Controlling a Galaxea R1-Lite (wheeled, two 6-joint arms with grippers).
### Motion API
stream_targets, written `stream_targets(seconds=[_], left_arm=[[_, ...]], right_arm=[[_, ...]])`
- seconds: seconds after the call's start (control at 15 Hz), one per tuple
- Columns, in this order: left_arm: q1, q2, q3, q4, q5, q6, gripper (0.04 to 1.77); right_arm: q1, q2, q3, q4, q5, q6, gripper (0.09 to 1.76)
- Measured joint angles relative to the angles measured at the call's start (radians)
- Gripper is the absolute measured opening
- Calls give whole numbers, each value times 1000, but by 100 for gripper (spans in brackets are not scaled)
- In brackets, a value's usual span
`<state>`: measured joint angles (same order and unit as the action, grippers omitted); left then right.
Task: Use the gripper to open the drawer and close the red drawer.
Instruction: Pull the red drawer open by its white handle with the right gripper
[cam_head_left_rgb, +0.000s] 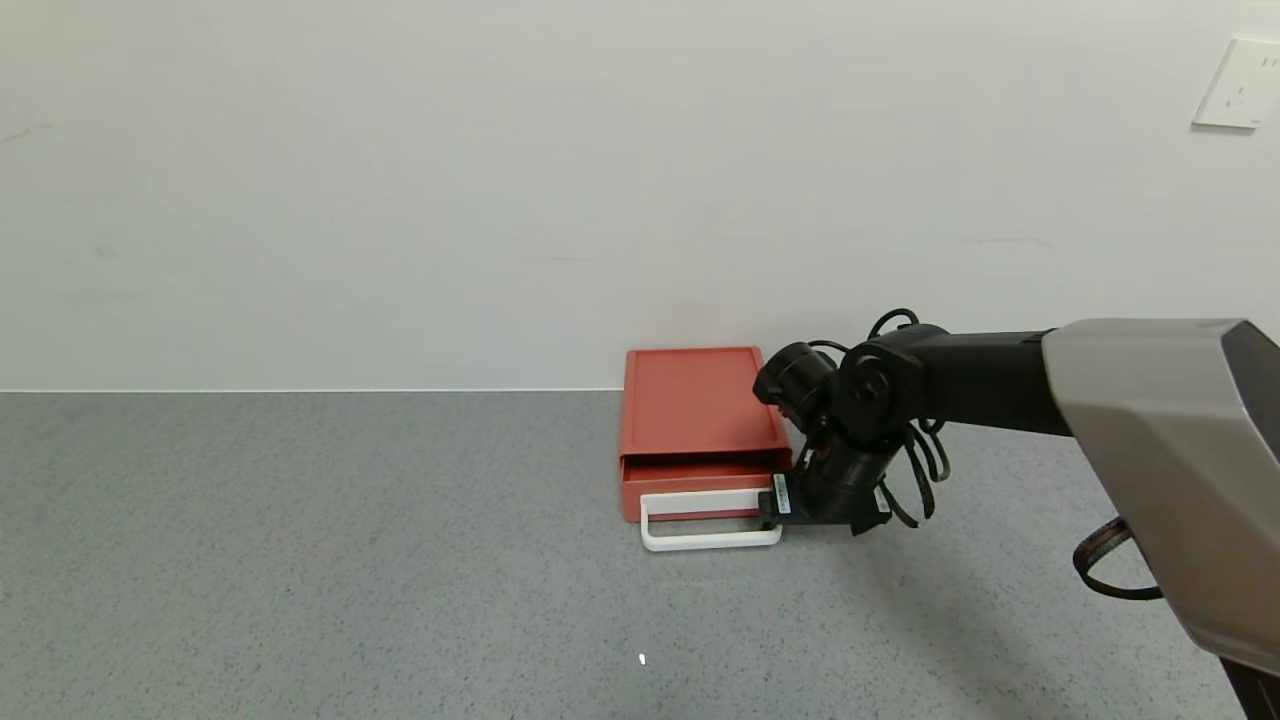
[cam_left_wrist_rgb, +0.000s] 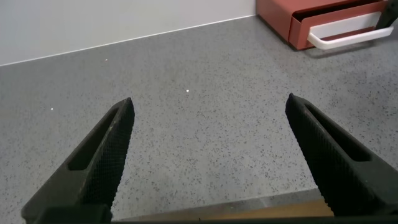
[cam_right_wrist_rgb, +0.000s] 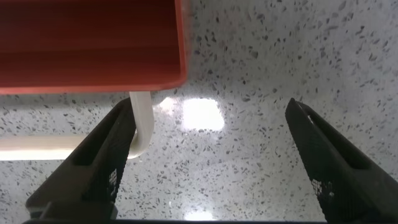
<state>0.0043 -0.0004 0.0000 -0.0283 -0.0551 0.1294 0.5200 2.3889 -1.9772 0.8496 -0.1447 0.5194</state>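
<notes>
The orange-red drawer box (cam_head_left_rgb: 696, 410) sits on the grey table against the wall. Its red tray (cam_head_left_rgb: 690, 495) is slid a little way out, with the white loop handle (cam_head_left_rgb: 708, 535) at the front. My right gripper (cam_head_left_rgb: 800, 510) is at the handle's right end, pointing down, jaws open. In the right wrist view the gripper (cam_right_wrist_rgb: 208, 152) is open; the handle's corner (cam_right_wrist_rgb: 142, 127) lies just inside one finger (cam_right_wrist_rgb: 106, 162), with the tray's red edge (cam_right_wrist_rgb: 93, 46) behind. My left gripper (cam_left_wrist_rgb: 211, 149) is open and empty, out of the head view; it sees the drawer (cam_left_wrist_rgb: 323, 18) far off.
The speckled grey tabletop (cam_head_left_rgb: 350, 560) stretches to the left and front of the drawer. A white wall (cam_head_left_rgb: 500, 180) stands right behind the box. A wall socket (cam_head_left_rgb: 1240, 85) is at the upper right.
</notes>
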Motion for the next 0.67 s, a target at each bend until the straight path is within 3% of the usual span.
stream_targets(seconds=[0.67], left_arm=[[0, 0, 0, 0, 0, 0, 175]], right_arm=[[15, -49, 29, 89, 47, -19, 171]])
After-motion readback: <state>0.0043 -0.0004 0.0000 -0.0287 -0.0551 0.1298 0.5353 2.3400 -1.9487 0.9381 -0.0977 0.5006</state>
